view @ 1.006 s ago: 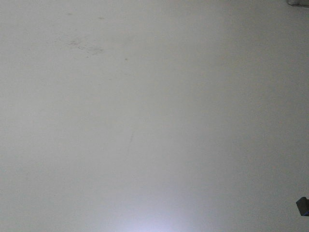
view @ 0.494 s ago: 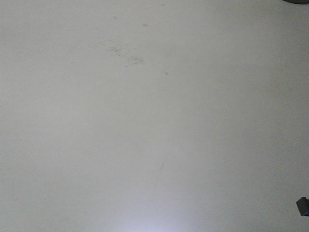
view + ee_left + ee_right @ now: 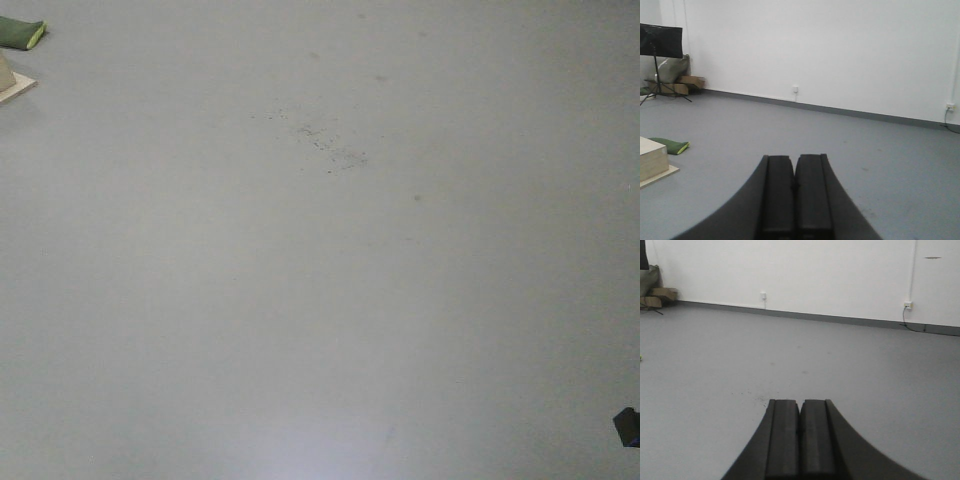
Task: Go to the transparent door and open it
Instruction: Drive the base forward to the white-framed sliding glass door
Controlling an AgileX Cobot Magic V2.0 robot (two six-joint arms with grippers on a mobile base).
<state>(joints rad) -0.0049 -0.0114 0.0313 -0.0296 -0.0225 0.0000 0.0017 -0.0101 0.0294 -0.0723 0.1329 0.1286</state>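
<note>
Nearest us, facing the white wall [image 3: 840, 50], our left gripper [image 3: 794, 170] and right gripper [image 3: 800, 412] both ride clenched on nothing. Between them and that wall stretches grey floor [image 3: 320, 300]. The transparent door is in no view, so we judge the drive unfinished and the opening untouched. Since a second ago the floor's speckled patch [image 3: 325, 145] has slid right and down, and a green cushion [image 3: 20, 33] has appeared.

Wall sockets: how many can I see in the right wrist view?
2, both on the wall: the left socket and the right socket. Others may lie out of view.
</note>
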